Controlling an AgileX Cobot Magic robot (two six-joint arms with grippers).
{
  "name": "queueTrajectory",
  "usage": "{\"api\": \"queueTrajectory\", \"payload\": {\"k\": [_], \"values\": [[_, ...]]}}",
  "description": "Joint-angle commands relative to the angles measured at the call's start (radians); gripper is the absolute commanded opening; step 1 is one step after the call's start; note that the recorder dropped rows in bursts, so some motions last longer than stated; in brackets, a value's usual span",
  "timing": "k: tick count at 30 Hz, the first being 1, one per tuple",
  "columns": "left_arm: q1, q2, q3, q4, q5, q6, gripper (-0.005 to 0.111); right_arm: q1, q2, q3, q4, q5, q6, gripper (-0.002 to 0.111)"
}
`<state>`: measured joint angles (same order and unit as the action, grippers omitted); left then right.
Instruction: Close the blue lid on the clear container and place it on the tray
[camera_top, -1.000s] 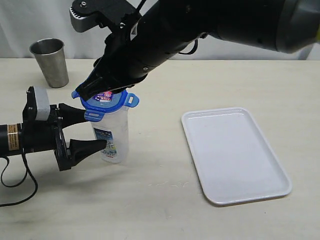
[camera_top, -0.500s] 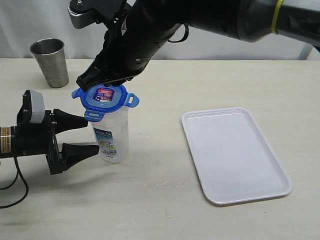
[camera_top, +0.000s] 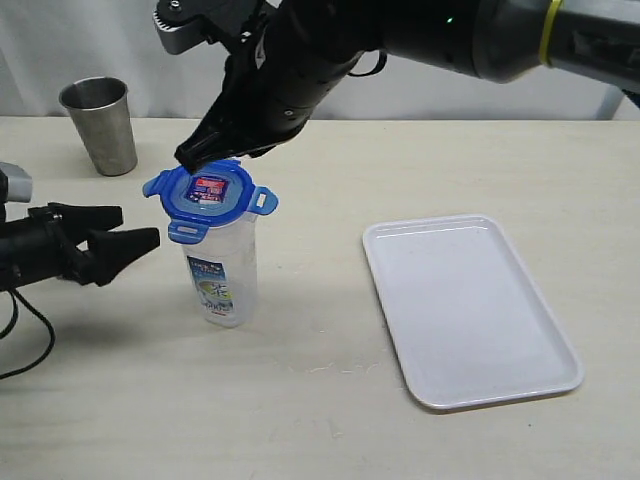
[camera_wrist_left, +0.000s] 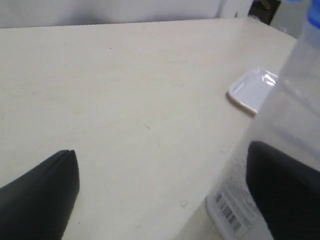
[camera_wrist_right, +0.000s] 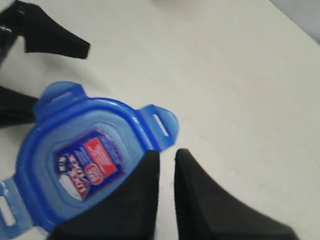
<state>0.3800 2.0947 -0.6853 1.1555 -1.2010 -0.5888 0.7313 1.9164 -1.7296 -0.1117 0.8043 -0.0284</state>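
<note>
The clear container (camera_top: 221, 275) stands upright on the table with the blue lid (camera_top: 207, 196) resting on its mouth, flaps sticking out. My right gripper (camera_top: 200, 158) hovers just over the lid's far edge. In the right wrist view its fingers (camera_wrist_right: 135, 200) stand almost together over the lid (camera_wrist_right: 75, 160), with nothing between them at the right gripper (camera_wrist_right: 166, 152). My left gripper (camera_top: 138, 226) is open, a short way left of the container and apart from it. In the left wrist view the left gripper (camera_wrist_left: 160, 152) spans bare table, and the container (camera_wrist_left: 285, 115) blurs past one finger. The tray (camera_top: 470, 310) lies to the right.
A grey steel cup (camera_top: 100, 122) stands at the back left. The white tray's corner (camera_wrist_left: 252, 90) shows far off in the left wrist view. The right arm's dark bulk reaches in from the top right above the container.
My left gripper has pulled back leftward off the container's sides. My right gripper's jaws have come together above the lid. The container stands by itself.
</note>
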Motion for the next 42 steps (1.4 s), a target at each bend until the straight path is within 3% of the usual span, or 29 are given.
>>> {"api": "queueTrajectory", "payload": {"k": [1,4,5,9,13,16,19,22,24,29,39,42], "values": [[0.063,0.0,-0.004,-0.033,-0.02,-0.198,0.068,-0.059,-0.099,0.011,-0.035,0.019,0.021,0.005],[0.115,0.0,-0.004,0.004,-0.02,-0.298,0.031,-0.105,-0.184,0.061,-0.035,-0.002,0.021,0.005],[0.137,-0.003,-0.004,0.024,-0.02,-0.364,0.0,-0.129,-0.234,0.129,-0.029,-0.032,0.021,0.005],[0.16,-0.007,-0.008,-0.006,-0.02,-0.542,0.0,-0.187,-0.339,0.31,0.026,-0.148,0.021,0.005],[0.131,-0.098,-0.095,0.116,-0.02,-0.71,0.0,-0.269,-0.413,0.527,0.331,-0.29,-0.12,0.005],[0.047,-0.294,-0.215,0.319,0.025,-0.92,0.0,-0.3,-0.406,0.634,0.608,-0.29,-0.384,0.005],[-0.061,-0.454,-0.224,0.421,0.192,-0.962,0.0,-0.291,-0.406,0.64,0.747,-0.305,-0.498,0.005],[-0.159,-0.53,-0.224,0.589,0.241,-1.205,0.0,-0.262,-0.369,0.633,0.832,-0.451,-0.584,0.005],[-0.184,-0.528,-0.213,0.589,0.262,-1.226,0.0,-0.266,-0.316,0.597,0.836,-0.482,-0.584,0.005],[-0.2,-0.519,-0.155,0.589,0.389,-1.226,0.0,-0.265,-0.127,0.408,0.841,-0.271,-0.566,0.005],[-0.2,-0.529,-0.114,0.589,0.336,-1.218,0.0,-0.241,-0.123,0.406,0.833,-0.272,-0.584,0.005],[-0.2,-0.552,-0.079,0.589,0.394,-1.215,0.0,-0.241,-0.123,0.406,0.833,-0.274,-0.592,0.005]]}}
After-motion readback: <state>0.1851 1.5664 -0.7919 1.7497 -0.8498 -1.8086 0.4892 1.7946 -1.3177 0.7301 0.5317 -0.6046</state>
